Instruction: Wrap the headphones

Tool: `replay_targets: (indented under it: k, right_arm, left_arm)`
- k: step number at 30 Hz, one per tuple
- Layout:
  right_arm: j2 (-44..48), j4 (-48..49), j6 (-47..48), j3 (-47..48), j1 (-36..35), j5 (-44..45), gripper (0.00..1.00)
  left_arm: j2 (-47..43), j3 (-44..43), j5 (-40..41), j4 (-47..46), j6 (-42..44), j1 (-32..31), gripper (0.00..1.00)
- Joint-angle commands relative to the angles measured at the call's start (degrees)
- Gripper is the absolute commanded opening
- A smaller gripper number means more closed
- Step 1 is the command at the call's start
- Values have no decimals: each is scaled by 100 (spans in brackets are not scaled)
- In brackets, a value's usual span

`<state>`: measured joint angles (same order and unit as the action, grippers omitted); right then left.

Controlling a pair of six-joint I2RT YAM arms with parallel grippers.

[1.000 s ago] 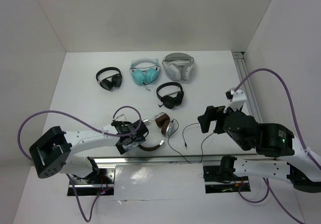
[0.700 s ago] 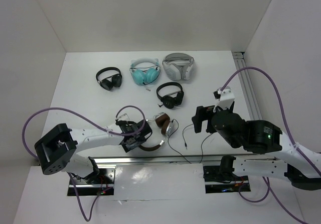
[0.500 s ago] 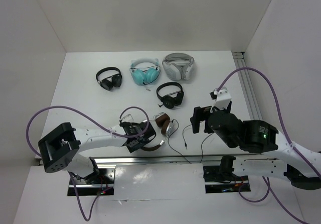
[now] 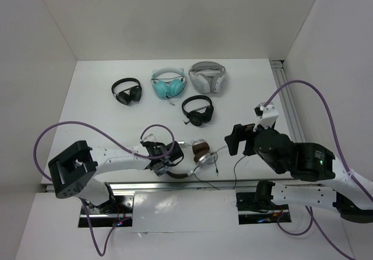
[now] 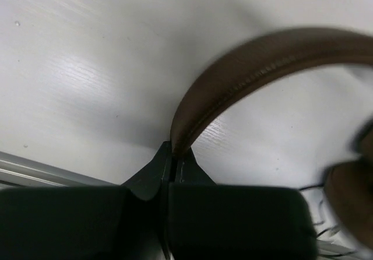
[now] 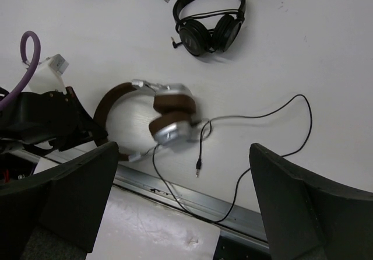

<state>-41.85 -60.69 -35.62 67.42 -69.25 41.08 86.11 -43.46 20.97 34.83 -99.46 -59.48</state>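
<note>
The headphones (image 4: 199,151), with a brown headband and silver cups, lie near the table's front edge. My left gripper (image 4: 170,162) is shut on the brown headband (image 5: 250,67), which arches up out of the jaws in the left wrist view. The pinch is at the band's lower left (image 5: 173,153). In the right wrist view the headphones (image 6: 169,117) lie on their side, and the thin black cable (image 6: 257,117) loops loosely to the right, its plug (image 6: 198,167) free. My right gripper (image 4: 236,139) hovers open above the cable, holding nothing; its fingers (image 6: 64,196) frame that view.
A small black pair (image 4: 197,109) lies just behind the brown one. Further back are another black pair (image 4: 126,90), a teal pair (image 4: 168,85) and a white-grey pair (image 4: 207,76). A metal rail (image 4: 175,185) runs along the front edge and another (image 4: 287,91) along the right.
My left gripper slid right to the headband and shut on it. The cups swung to the right and the cable shifted. My right arm moved in over the cable, then drew back right.
</note>
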Motion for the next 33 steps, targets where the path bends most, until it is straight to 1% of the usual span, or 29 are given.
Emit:
replay_targets:
  k: [1,3,4,5,6,7,8,9,11,13,14,15,16,17,19,20,21,22,23,24,25,26,27,28,29,30,31,32,33]
  right_arm:
    - [62,268,107,8,-44,-47,100]
    - [123,347,186,8,-44,-240,100]
    - [176,512,300,8,-44,-310,100]
    - [177,636,405,8,-44,-424,100]
    - [281,802,554,-44,-44,-782,100]
    - [474,1004,886,-140,-44,-1003,100]
    - [589,1441,1055,-211,-44,-1223,100]
    - [720,1663,1205,-368,-44,-1599,100]
    - [1088,2233,1564,-536,-44,-1813,100]
    - [1248,2447,1698,-642,-44,-1989,100]
    - [1301,2526,1811,-703,-44,-2077,100]
    - [1302,2605,1865,-704,-44,-2191,100]
    - [1302,2606,1926,-704,-44,-2505,100]
    - [1189,2606,1979,-704,-44,-2674,100]
    - [1030,2667,2032,-704,-44,-2894,100]
    - [925,2667,2093,-704,-44,-2956,100]
    - [663,2667,2094,-704,-44,-2957,100]
    - [530,2606,2094,-625,-44,-2904,100]
    - [389,2606,2094,-572,-44,-2599,100]
    - [144,2606,2094,-572,-44,-2448,100]
    - [46,2745,2094,-572,-44,-2308,100]
    - [-25,2859,2163,-572,-44,-2167,100]
    - [-78,2991,2251,-641,-44,-2166,100]
    - [-78,3349,2313,-694,-44,-2166,100]
    - [-78,3544,2383,-834,-44,-2166,100]
    - [-9,3903,2436,-896,-44,-2166,100]
    - [53,4063,2489,-958,-44,-2105,100]
    - [54,4204,2489,-1072,-44,-1878,100]
    - [54,4310,2489,-1073,-44,-1719,100]
  left_arm:
    - [469,488,-339,40,101,33,0]
    - [303,348,-112,478,102,33,0]
    - [223,78,11,1116,33,-62,0]
    - [118,-64,151,1123,-20,-168,0]
    - [13,-214,309,1793,-99,-473,0]
    - [-197,-354,607,2121,-178,-616,0]
    - [-304,-634,723,2429,-283,-721,0]
    - [-409,-759,811,3067,-337,-792,0]
    - [-620,-996,1075,3677,-547,-846,0]
    - [-1050,-1313,1277,4223,-706,-846,0]
    - [-1243,-1410,1565,4347,-532,-846,0]
    - [-1463,-1593,1707,4348,-148,-846,0]
    - [-1891,-1726,1822,4348,48,-846,0]
    - [-2087,-1866,2075,4348,241,-846,0]
    - [-2395,-2454,2331,4348,908,-776,0]
    - [-2562,-2700,2507,4348,1181,-549,0]
    - [-2564,-3251,2569,4348,1758,-373,0]
    - [-2564,-3543,2570,4348,2050,-171,0]
    - [-2564,-3816,2631,4252,2393,310,0]
    - [-2503,-4080,2536,4060,2857,576,0]
    - [-2406,-4526,2395,3458,3950,865,0]
    - [-2336,-4713,2177,3130,4500,1530,0]
    - [-2126,-4898,1557,2865,4967,1902,0]
    - [-1968,-5291,1220,2663,5676,2262,0]
    - [-1766,-5522,868,2539,5918,2622,0]
    - [-1311,-5776,212,2538,6251,3270,0]
    - [-1098,-6231,-82,2538,6368,3564,0]
    - [-913,-6410,-354,2538,6438,4028,0]
    - [-772,-6559,-879,2538,6500,4206,0]
